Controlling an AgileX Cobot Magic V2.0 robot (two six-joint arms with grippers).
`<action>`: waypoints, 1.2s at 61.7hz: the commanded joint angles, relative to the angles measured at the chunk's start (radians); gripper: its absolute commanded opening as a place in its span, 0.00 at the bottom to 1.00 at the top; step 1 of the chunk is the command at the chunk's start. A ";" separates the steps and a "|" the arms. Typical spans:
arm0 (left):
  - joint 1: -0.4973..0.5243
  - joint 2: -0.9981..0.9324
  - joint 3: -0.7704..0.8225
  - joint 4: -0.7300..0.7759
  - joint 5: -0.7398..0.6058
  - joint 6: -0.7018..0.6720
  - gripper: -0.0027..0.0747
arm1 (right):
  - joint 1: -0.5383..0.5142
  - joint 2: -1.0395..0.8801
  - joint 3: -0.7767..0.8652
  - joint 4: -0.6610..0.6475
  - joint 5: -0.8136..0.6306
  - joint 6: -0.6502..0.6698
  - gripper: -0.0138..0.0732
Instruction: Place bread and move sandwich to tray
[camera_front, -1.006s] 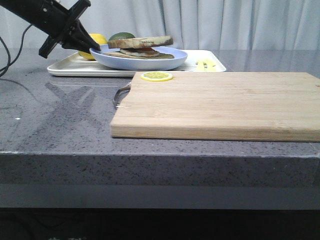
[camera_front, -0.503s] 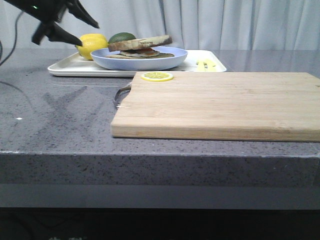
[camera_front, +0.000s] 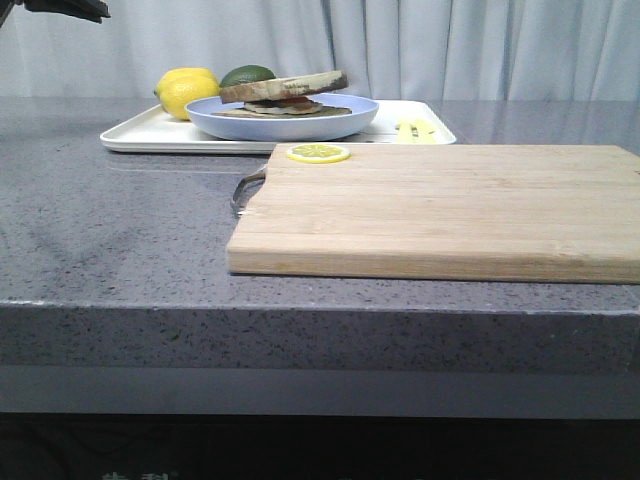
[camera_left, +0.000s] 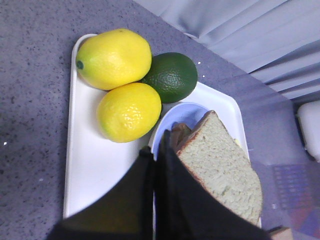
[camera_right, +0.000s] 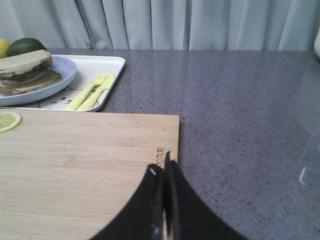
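My left fingers (camera_left: 155, 165) and right fingers (camera_right: 162, 172) are closed, empty; dipping could nudge the bread (camera_left: 220, 165) below them.

On the desk (camera_front: 120, 240), the cutting board (camera_front: 440, 210) lies in front, a lemon slice (camera_front: 318, 153) at its far left corner. Behind it sits the tray (camera_front: 150, 135), carrying the plate (camera_front: 290, 122) with the bread (camera_front: 285, 86) on top; two lemons (camera_left: 117, 82) and an avocado (camera_left: 171, 76) lie at its left end.
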 joint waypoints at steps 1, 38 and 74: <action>-0.002 -0.122 -0.033 0.029 0.003 -0.034 0.01 | -0.006 0.008 -0.026 -0.008 -0.078 0.000 0.09; -0.149 -0.747 0.807 0.832 -0.178 -0.072 0.01 | -0.006 0.008 -0.026 -0.008 -0.092 0.000 0.09; -0.159 -1.602 1.946 0.821 -0.984 -0.068 0.01 | -0.006 0.008 -0.026 -0.007 -0.091 0.001 0.09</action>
